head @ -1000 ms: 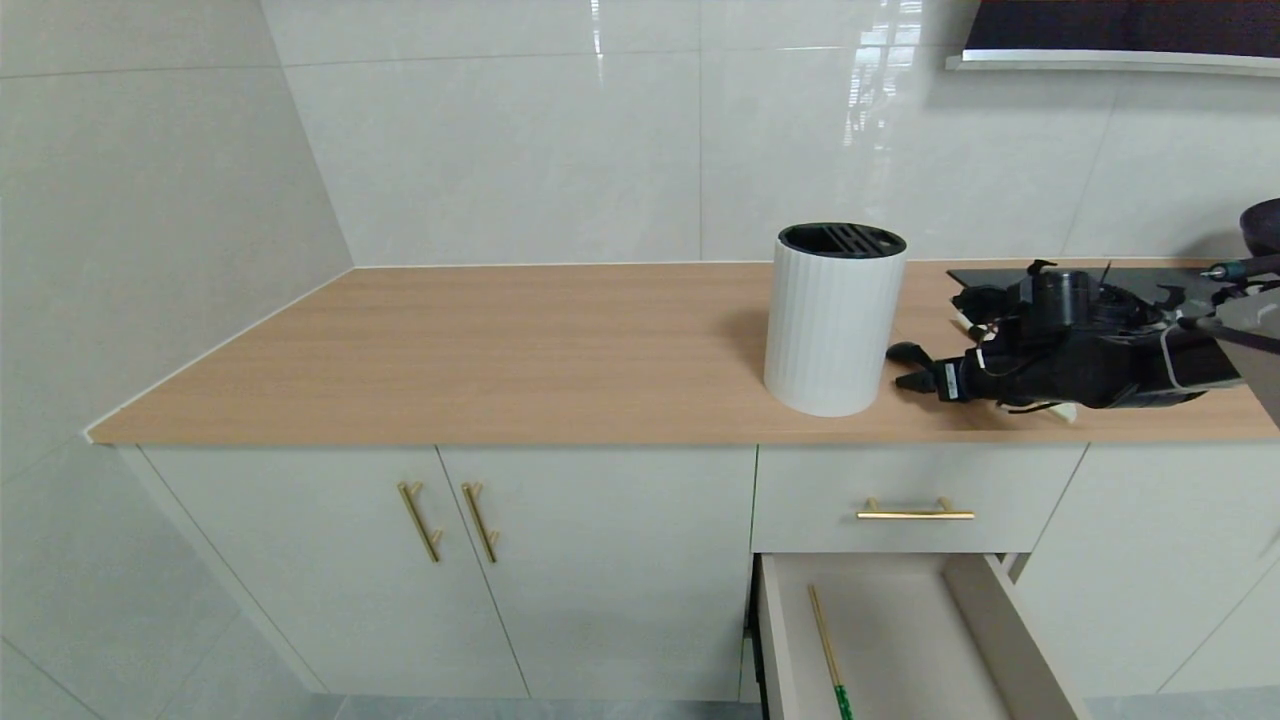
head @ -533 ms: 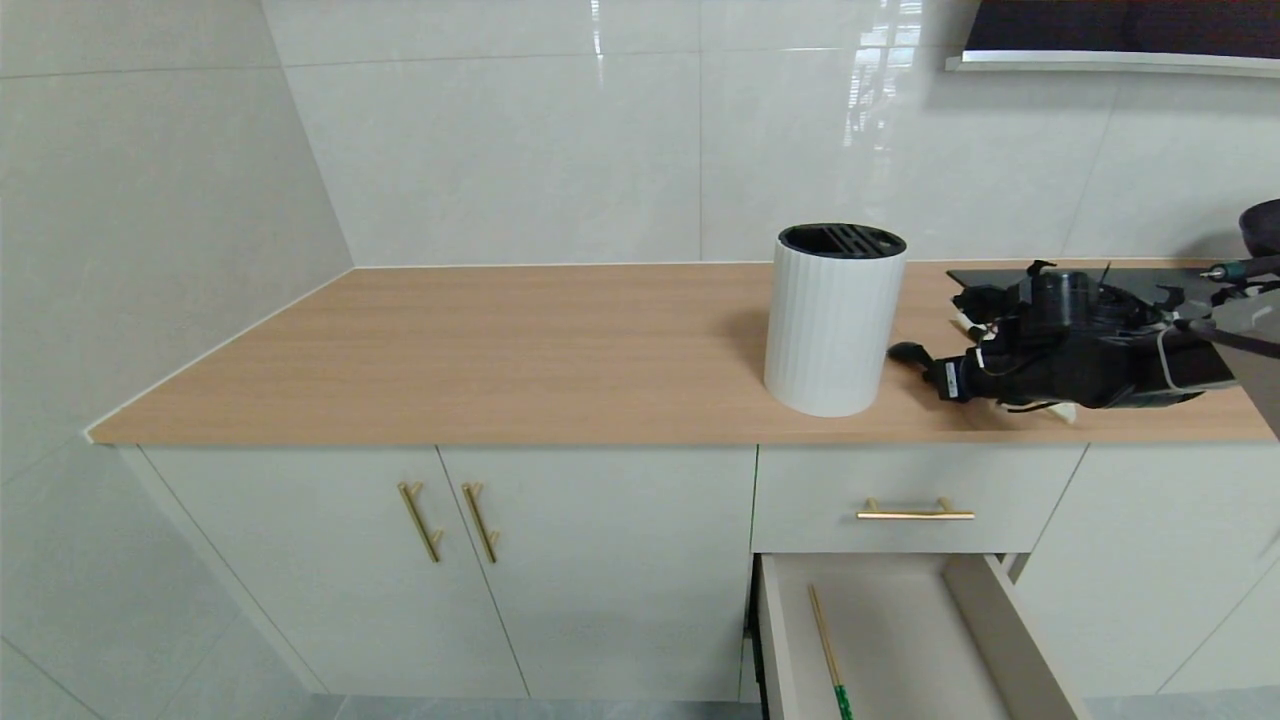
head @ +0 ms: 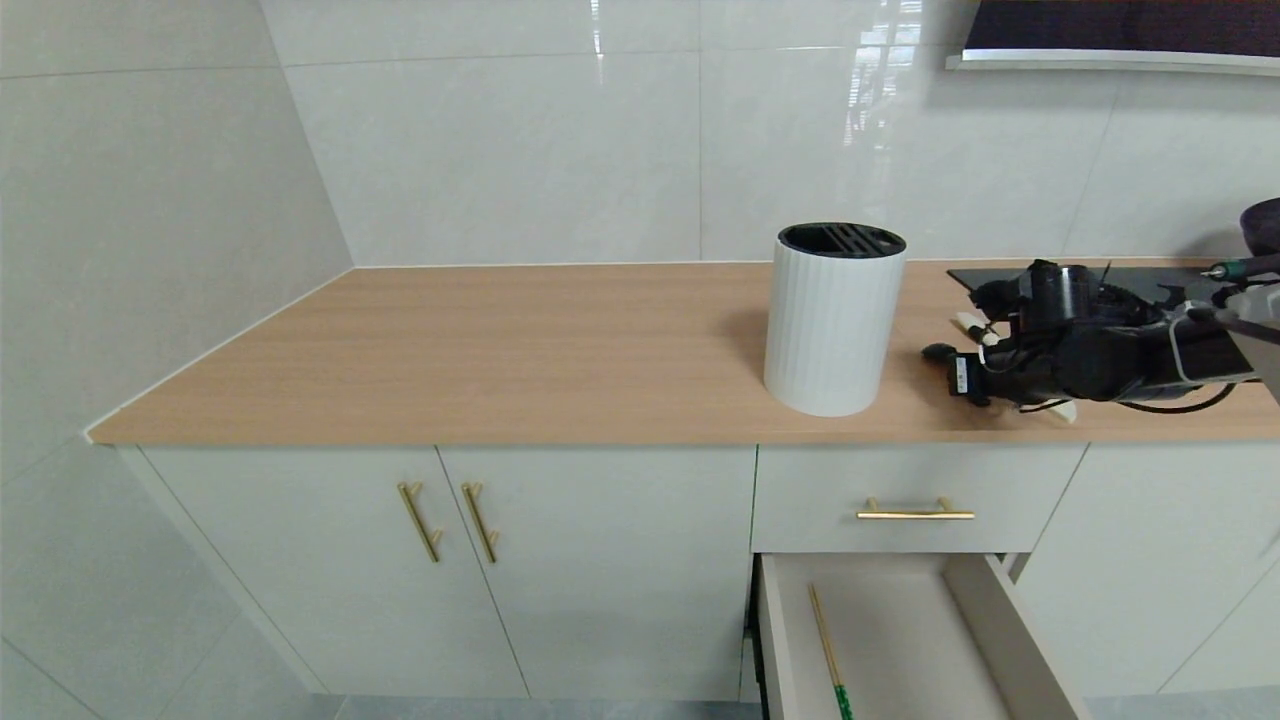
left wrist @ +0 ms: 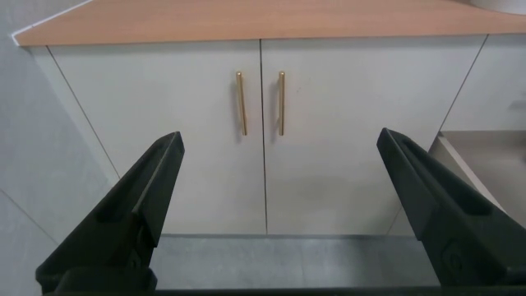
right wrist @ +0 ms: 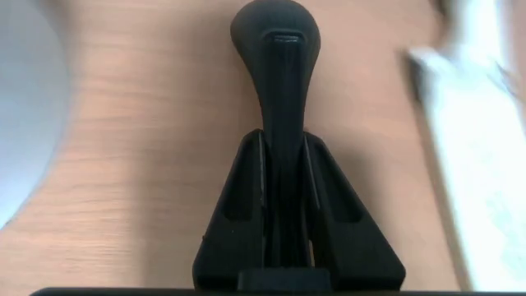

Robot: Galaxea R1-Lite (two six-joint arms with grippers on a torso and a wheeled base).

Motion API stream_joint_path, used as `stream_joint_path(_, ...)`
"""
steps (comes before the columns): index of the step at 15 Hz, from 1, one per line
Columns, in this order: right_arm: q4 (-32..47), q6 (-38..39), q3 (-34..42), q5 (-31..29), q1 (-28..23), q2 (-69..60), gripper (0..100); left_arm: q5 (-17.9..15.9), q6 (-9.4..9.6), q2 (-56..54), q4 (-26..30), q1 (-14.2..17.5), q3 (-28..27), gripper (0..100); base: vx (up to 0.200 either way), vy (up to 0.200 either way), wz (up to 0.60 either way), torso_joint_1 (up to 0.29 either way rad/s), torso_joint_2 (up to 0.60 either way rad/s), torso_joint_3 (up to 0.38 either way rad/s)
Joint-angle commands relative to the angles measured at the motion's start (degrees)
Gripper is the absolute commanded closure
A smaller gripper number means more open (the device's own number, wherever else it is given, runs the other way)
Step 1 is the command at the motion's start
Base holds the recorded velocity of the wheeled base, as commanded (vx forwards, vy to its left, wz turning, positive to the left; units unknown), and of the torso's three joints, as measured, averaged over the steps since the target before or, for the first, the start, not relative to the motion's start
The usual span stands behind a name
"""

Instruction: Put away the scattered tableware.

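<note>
One black handle (head: 938, 351), pinched in right claw (head: 968, 376), near counter (head: 500, 350) edge.

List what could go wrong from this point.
1. The right tool, shut on the black handle, sits close to the white holder; a careless lift might bump it.
2. The white utensil lying beside the handle, near the counter edge, could be swept off.

Your chopstick (head: 827, 640) and its drawer (head: 900, 630) run off the frame's lower edge; the white object (right wrist: 472, 140) beside the black handle (right wrist: 275, 49) is blurred.
</note>
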State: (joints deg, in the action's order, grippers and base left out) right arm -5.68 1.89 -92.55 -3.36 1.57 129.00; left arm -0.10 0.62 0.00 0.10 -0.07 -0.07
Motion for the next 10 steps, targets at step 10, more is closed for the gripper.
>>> stream_joint_path(10,-1.9,8.7,46.5,-1.6,2.6,-37.0,100,0.0,-0.01,0.1,0.0,0.0,0.0,0,0.0,0.0,0.0,0.0,0.0,0.0)
